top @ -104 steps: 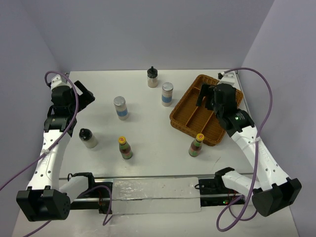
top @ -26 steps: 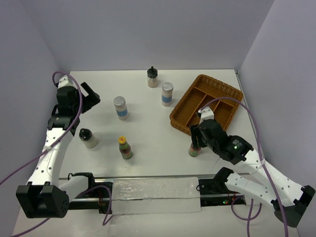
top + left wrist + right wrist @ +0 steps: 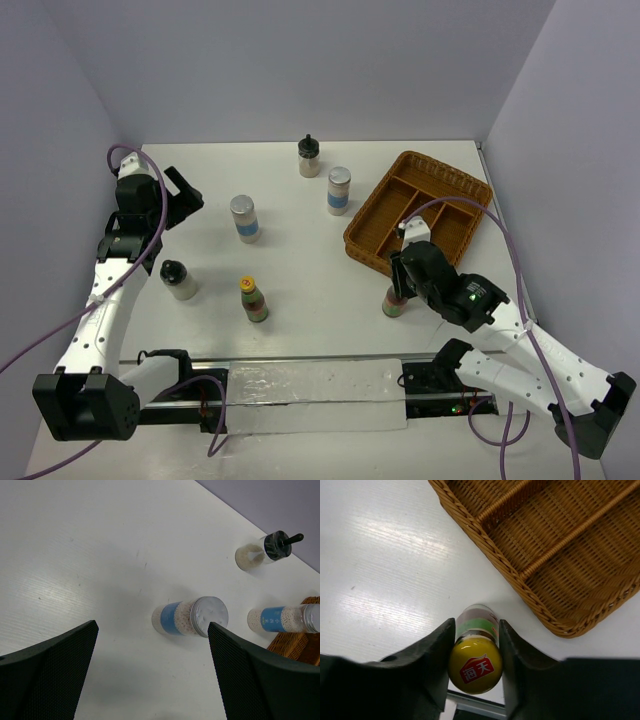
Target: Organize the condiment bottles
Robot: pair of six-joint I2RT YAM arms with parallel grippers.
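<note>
The right gripper holds its jaws clenched on a slim yellow-capped bottle, which stands upright at about 4 o'clock on the tabletop. The wicker basket is just beside it toward 1 o'clock. The bottle looks light, rigid and smooth, so a hold just under the cap seems safest against slipping. The left gripper hangs released at 9 o'clock, empty
</note>
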